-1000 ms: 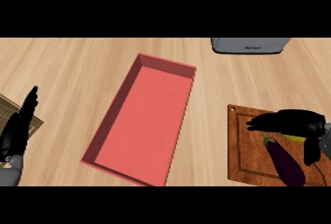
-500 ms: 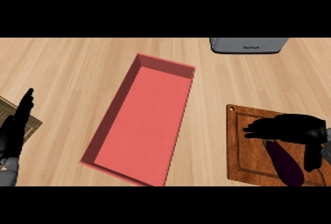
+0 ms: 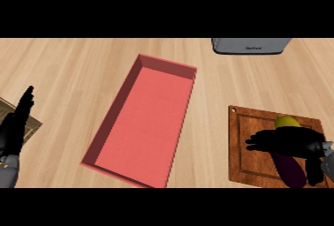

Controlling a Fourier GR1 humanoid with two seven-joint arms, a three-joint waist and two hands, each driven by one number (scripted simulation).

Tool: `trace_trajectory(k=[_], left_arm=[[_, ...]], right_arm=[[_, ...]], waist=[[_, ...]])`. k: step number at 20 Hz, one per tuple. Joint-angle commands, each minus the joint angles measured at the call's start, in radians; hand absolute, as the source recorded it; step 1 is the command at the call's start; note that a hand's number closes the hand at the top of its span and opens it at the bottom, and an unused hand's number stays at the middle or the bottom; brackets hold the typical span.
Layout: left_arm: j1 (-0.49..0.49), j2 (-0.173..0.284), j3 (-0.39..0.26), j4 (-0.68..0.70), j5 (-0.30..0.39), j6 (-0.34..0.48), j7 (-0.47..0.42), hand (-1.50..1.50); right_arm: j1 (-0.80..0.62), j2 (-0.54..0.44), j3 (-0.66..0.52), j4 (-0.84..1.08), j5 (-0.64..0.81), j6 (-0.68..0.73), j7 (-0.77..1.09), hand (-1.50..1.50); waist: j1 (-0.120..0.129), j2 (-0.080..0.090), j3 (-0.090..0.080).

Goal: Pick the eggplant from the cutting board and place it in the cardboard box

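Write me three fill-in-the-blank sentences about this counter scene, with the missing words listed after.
1. The eggplant lies on the ______ board.
2. The robot's ______ hand is over the eggplant.
3. The box between the hands is ______ in colour.

Missing words: cutting; right; red

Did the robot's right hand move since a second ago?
Yes. The right hand has slid down the cutting board, toward the view's lower edge, and now lies across the eggplant, lower than before.

grey appliance (image 3: 252, 45): counter's far edge | wooden counter (image 3: 72, 66): light planks
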Motion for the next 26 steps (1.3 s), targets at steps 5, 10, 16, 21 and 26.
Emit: trace_trajectory(k=[5, 10, 16, 21, 26], left_arm=[[0.002, -0.052, -0.003, 0.01, -0.056, 0.019, -0.009, 0.0], [0.036, -0.033, 0.028, -0.046, -0.038, -0.023, 0.006, 0.0], [-0.053, -0.04, 0.05, 0.086, -0.036, -0.037, -0.054, 0.0], [-0.004, -0.021, 0.042, 0.045, -0.041, -0.061, -0.059, 0.0], [-0.033, -0.035, 0.064, 0.046, -0.033, -0.056, -0.017, 0.0]], right_arm=[[0.049, 0.089, -0.095, 0.027, 0.061, -0.119, -0.035, 1.5], [0.064, 0.164, -0.143, 0.012, 0.108, -0.191, -0.013, 1.5], [-0.072, 0.304, -0.27, 0.168, 0.101, -0.279, 0.096, 1.5], [-0.217, 0.335, -0.44, 0.195, 0.042, -0.322, 0.244, 1.5], [-0.221, 0.311, -0.521, 0.127, 0.013, -0.372, 0.222, 1.5]], waist=[[0.0, 0.002, 0.002], [0.004, 0.001, 0.003], [0.007, 0.008, 0.002], [0.02, 0.006, 0.002], [-0.001, 0.001, 0.002]])
